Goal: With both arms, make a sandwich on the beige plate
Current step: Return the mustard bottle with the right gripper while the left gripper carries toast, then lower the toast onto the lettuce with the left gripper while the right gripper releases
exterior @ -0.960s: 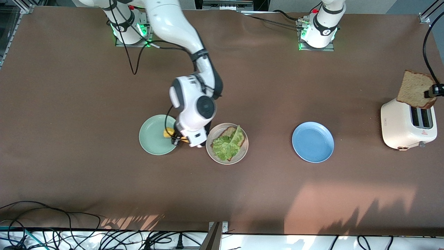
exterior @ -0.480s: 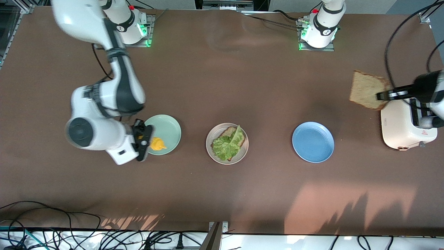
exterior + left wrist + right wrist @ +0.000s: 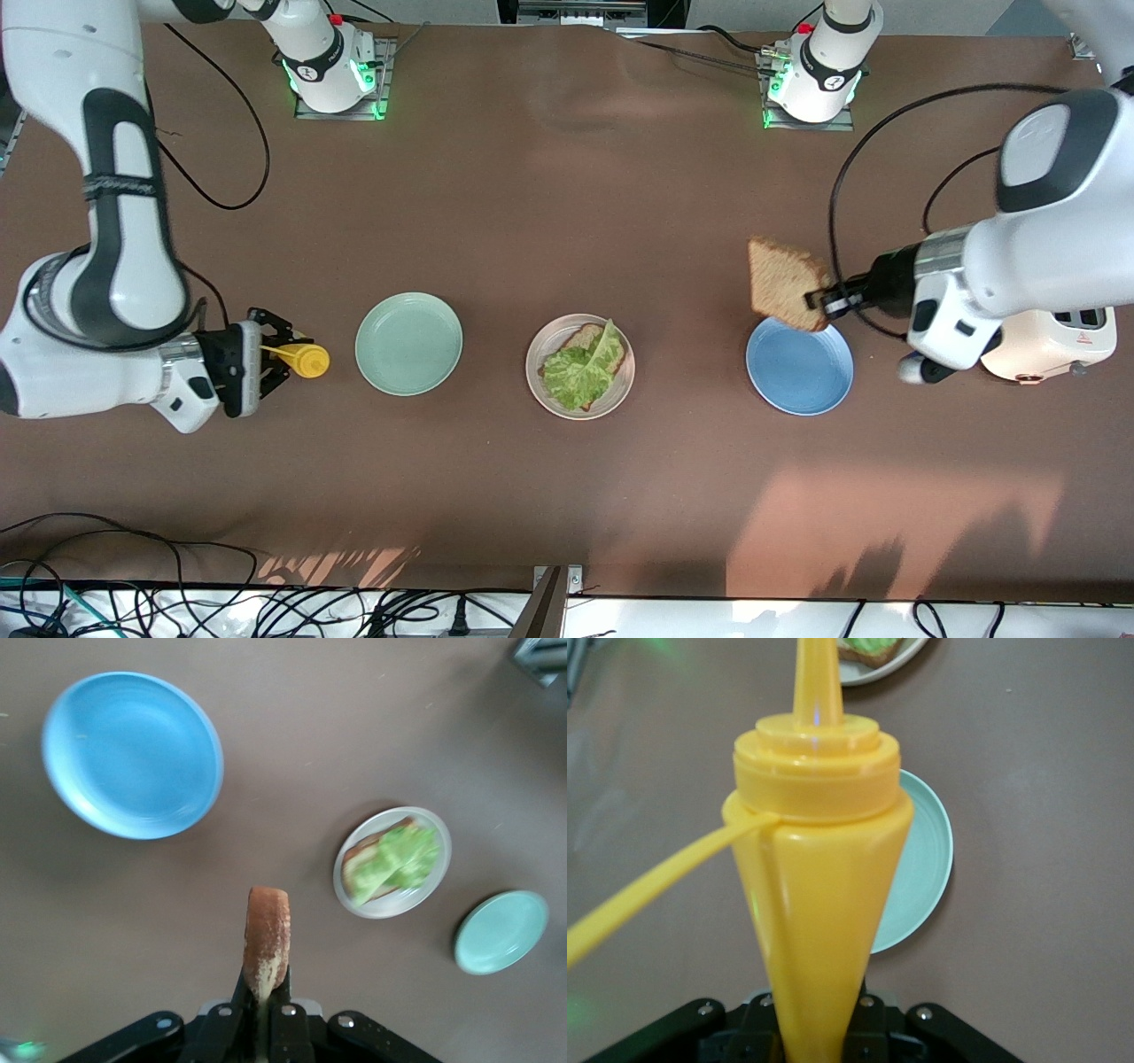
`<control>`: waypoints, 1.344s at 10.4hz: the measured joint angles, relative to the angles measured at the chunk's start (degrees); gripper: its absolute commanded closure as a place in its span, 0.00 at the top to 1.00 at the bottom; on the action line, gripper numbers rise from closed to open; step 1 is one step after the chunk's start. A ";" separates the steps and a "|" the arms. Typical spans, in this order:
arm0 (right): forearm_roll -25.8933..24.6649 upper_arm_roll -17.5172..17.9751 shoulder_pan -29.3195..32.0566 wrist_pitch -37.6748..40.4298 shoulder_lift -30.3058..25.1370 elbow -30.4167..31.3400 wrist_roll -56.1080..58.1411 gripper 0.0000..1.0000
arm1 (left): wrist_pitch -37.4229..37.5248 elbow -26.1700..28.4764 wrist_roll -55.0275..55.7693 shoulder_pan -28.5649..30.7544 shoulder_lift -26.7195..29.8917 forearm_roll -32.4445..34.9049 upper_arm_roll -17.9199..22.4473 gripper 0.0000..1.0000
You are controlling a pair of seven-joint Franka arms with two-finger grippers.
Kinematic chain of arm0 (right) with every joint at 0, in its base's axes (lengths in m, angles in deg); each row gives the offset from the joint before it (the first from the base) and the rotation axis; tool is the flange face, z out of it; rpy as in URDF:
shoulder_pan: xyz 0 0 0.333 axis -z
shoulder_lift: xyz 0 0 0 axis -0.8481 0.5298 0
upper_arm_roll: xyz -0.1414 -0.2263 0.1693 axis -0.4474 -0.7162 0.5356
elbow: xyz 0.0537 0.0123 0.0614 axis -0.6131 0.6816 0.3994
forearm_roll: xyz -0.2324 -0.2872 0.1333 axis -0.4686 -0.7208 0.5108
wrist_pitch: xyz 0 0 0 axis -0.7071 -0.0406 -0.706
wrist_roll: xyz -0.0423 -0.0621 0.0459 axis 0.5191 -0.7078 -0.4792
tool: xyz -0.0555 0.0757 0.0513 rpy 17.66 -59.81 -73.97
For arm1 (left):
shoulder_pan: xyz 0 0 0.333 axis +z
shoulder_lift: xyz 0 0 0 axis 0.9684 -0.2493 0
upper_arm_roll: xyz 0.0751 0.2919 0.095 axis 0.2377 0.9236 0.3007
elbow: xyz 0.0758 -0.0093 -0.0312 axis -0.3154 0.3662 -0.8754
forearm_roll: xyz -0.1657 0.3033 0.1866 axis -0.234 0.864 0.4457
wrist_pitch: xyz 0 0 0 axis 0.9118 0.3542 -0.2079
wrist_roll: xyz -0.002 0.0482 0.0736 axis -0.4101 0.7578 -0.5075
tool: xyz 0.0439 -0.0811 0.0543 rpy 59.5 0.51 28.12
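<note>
The beige plate (image 3: 622,390) (image 3: 427,898) lies mid-table and carries one brown bread slice (image 3: 585,337) under a ruffled green lettuce leaf (image 3: 578,370) (image 3: 400,859). A second bread slice (image 3: 781,282) (image 3: 267,937) hangs on edge in my left gripper (image 3: 819,299) (image 3: 264,1003), which is shut on it over the blue plate's rim. My right gripper (image 3: 266,354) (image 3: 819,1019) is shut on a yellow squeeze bottle (image 3: 304,360) (image 3: 819,868). It is held cap up over the table beside the mint-green plate, toward the right arm's end.
A mint-green plate (image 3: 408,344) (image 3: 926,868) lies between the bottle and the beige plate. The blue plate (image 3: 799,372) (image 3: 133,753) lies toward the left arm's end, and a cream toaster (image 3: 1050,341) stands past it, partly hidden by the left arm. Cables run along the table's front edge.
The left arm carried the bread slice from above the toaster to over the blue plate. The right arm swung the yellow bottle off the mint-green plate toward its own end of the table.
</note>
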 measured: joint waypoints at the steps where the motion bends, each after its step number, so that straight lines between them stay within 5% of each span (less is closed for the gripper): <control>1: 2.12 0.83 3.01 1.17 1.89 -0.09 5.83 0.00 | -5.02 0.02 3.55 -2.26 -1.39 0.00 0.00 0.00; 6: 12.95 1.36 9.64 7.32 13.59 -1.98 26.91 0.00 | -30.73 0.28 17.60 -12.67 -9.64 -0.01 0.19 0.00; 9: 17.84 1.62 10.22 8.04 19.33 -2.56 30.60 0.04 | -39.83 0.65 19.72 -16.94 -13.80 0.00 1.19 0.00; 10: 18.65 1.63 10.41 8.37 20.26 -2.81 31.16 0.30 | -40.94 1.09 19.77 -18.59 -15.10 0.01 2.25 0.00; 11: 18.89 1.63 10.65 8.58 20.36 -3.04 31.24 0.99 | -42.50 1.53 19.77 -20.70 -16.16 0.01 3.96 0.00; 14: 18.96 1.58 10.98 8.88 20.34 -3.74 31.05 1.00 | -47.22 2.15 20.62 -27.52 -18.55 0.01 9.30 0.00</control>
